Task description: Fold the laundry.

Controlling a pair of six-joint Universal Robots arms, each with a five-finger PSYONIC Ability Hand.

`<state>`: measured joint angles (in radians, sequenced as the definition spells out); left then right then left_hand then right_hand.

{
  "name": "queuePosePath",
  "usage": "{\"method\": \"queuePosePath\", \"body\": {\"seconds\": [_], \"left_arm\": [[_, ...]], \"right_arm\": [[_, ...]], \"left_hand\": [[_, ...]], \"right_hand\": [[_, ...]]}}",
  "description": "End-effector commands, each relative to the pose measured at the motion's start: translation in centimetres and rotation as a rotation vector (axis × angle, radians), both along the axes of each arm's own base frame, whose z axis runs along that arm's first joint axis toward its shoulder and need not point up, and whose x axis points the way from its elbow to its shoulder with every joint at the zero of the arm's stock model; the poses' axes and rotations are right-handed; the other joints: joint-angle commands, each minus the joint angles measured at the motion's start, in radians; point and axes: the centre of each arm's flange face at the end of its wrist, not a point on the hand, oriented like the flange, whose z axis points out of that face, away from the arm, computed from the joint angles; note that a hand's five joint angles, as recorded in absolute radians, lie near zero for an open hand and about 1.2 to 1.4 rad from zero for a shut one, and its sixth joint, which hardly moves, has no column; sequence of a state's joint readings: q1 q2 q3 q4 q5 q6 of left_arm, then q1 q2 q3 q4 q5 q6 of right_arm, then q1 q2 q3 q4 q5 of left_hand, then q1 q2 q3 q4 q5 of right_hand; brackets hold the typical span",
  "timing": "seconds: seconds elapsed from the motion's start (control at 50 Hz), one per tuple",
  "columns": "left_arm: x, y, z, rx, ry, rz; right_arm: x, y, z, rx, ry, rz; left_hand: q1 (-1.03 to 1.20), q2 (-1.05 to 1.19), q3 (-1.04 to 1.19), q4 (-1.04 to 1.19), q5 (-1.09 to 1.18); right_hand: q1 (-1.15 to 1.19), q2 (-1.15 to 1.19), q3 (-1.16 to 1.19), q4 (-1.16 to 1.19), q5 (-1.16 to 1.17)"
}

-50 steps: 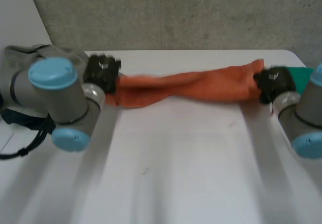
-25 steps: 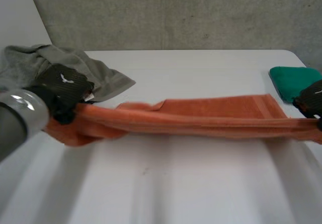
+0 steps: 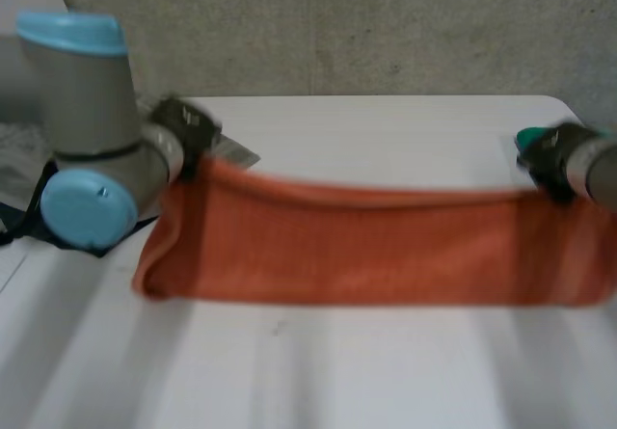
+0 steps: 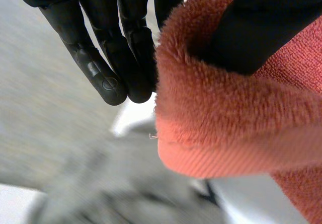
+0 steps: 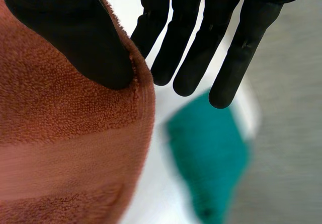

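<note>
An orange towel (image 3: 366,246) hangs stretched between my two hands above the white table (image 3: 386,371), its lower edge just over the surface. My left hand (image 3: 181,125) holds the top left corner, and my right hand (image 3: 554,154) holds the top right corner. In the left wrist view the thumb (image 4: 261,22) pinches the towel's rolled edge (image 4: 226,118) against the fingers (image 4: 100,48). In the right wrist view the thumb (image 5: 75,38) presses the towel (image 5: 65,143) against one finger, while the other fingers (image 5: 201,38) stay straight.
A green folded cloth (image 5: 209,153) lies on the table beyond my right hand, also at the far right (image 3: 528,138). A grey garment (image 4: 115,183) lies beneath my left hand, at the table's far left (image 3: 19,149). The grey wall stands behind the table.
Both hands have lifted the towel. It was a bunched, stretched strip low over the table and now hangs spread as a wide sheet. The left arm has swung upright.
</note>
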<state>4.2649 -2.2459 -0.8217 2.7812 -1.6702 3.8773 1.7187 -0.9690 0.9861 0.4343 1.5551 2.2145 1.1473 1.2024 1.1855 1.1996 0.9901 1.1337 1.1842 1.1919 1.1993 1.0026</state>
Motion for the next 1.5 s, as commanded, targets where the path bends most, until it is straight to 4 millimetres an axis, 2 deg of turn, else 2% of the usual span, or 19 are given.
{"method": "queuePosePath", "body": {"seconds": [0.02,0.08,0.14,0.2,0.28,0.42,0.44,0.5,0.52,0.54,0.68,0.76,0.84,0.94,1.04,1.24,1.34,1.4,1.5], "left_arm": [[-1.0,-3.7,13.9,-0.617,0.337,-0.017],[-0.2,-3.8,19.0,-0.859,0.498,-0.016],[0.7,-3.8,21.6,-1.007,0.591,-0.027],[1.0,-4.1,21.5,-0.994,0.599,-0.022],[1.6,-5.3,19.3,-0.889,0.577,0.005],[1.6,-7.2,12.8,-0.675,0.553,0.017],[1.4,-7.5,10.8,-0.624,0.535,0.014],[0.9,-7.8,7.3,-0.539,0.498,0.001],[0.6,-7.9,4.7,-0.478,0.472,-0.007],[0.4,-8.0,3.4,-0.452,0.458,-0.008],[0.1,-6.8,-7.4,-0.210,0.298,0.002],[0.6,-5.4,-10.7,-0.129,0.189,0.005],[1.0,-4.0,-11.4,-0.108,0.097,0.002],[1.5,-2.9,-11.1,-0.098,0.054,-0.003],[1.9,-2.6,-11.1,-0.089,0.005,-0.007],[2.7,-1.3,-11.5,0.037,-0.099,-0.006],[3.3,-1.0,-11.8,0.084,-0.111,0.005],[3.4,-1.1,-11.5,0.076,-0.096,0.009],[3.7,-0.5,-10.8,0.084,-0.082,0.026]], "right_arm": [[0.7,-6.1,11.8,-0.660,-0.280,-0.115],[0.1,-6.5,17.2,-0.926,-0.435,-0.115],[0.3,-6.4,19.5,-1.059,-0.491,-0.084],[1.3,-6.1,19.2,-1.049,-0.486,-0.053],[2.4,-5.9,17.4,-0.967,-0.460,0.003],[3.4,-6.0,12.1,-0.771,-0.424,0.033],[3.7,-6.1,10.3,-0.715,-0.414,0.042],[4.1,-6.0,7.3,-0.624,-0.396,0.058],[4.4,-6.0,5.1,-0.561,-0.385,0.067],[4.4,-5.9,4.1,-0.531,-0.378,0.070],[3.8,-5.1,-4.5,-0.279,-0.278,0.047],[3.2,-3.7,-7.7,-0.141,-0.212,0.037],[2.4,-2.3,-8.8,-0.052,-0.186,0.025],[1.5,-1.4,-8.6,-0.025,-0.193,0.000],[0.6,-1.3,-8.2,-0.023,-0.213,-0.033],[0.1,-1.3,-8.4,-0.011,-0.215,-0.052],[0.1,-1.0,-8.7,-0.003,-0.214,-0.050],[0.1,-0.9,-8.8,0.000,-0.211,-0.052],[-0.1,-0.5,-8.5,0.010,-0.205,-0.065]], "left_hand": [[0.249,0.194,0.211,0.197,0.232],[0.249,0.194,0.211,0.197,0.232],[0.249,0.194,0.211,0.197,0.232],[0.249,0.194,0.211,0.197,0.232],[0.249,0.194,0.211,0.197,0.232],[0.249,0.194,0.211,0.197,0.232],[0.249,0.194,0.211,0.197,0.232],[0.249,0.194,0.211,0.197,0.232],[0.249,0.194,0.211,0.197,0.232],[0.249,0.194,0.211,0.197,0.232],[0.249,0.194,0.211,0.197,0.232],[0.249,0.194,0.211,0.197,0.232],[0.249,0.194,0.211,0.197,0.232],[0.241,0.185,0.202,0.188,0.223],[-0.258,-0.313,-0.296,-0.310,-0.275],[-0.326,-0.381,-0.364,-0.378,-0.343],[-0.262,-0.317,-0.300,-0.314,-0.279],[0.248,0.193,0.210,0.196,0.231],[0.249,0.194,0.211,0.197,0.232]], "right_hand": [[0.263,0.212,0.204,0.197,0.219],[0.263,0.212,0.204,0.197,0.219],[0.263,0.212,0.204,0.197,0.219],[0.263,0.212,0.204,0.197,0.219],[0.263,0.212,0.204,0.197,0.219],[0.263,0.212,0.204,0.197,0.219],[0.263,0.212,0.204,0.197,0.219],[0.263,0.212,0.204,0.197,0.219],[0.263,0.212,0.204,0.197,0.219],[0.263,0.212,0.204,0.197,0.219],[0.263,0.212,0.204,0.197,0.219],[0.263,0.212,0.204,0.197,0.219],[0.263,0.212,0.204,0.197,0.219],[0.263,0.212,0.204,0.197,0.219],[0.263,0.212,0.204,0.197,0.219],[0.263,0.212,0.204,0.197,0.219],[0.263,0.212,0.204,0.197,0.219],[0.263,0.212,0.204,0.197,0.219],[0.263,0.212,0.204,0.197,0.219]]}}
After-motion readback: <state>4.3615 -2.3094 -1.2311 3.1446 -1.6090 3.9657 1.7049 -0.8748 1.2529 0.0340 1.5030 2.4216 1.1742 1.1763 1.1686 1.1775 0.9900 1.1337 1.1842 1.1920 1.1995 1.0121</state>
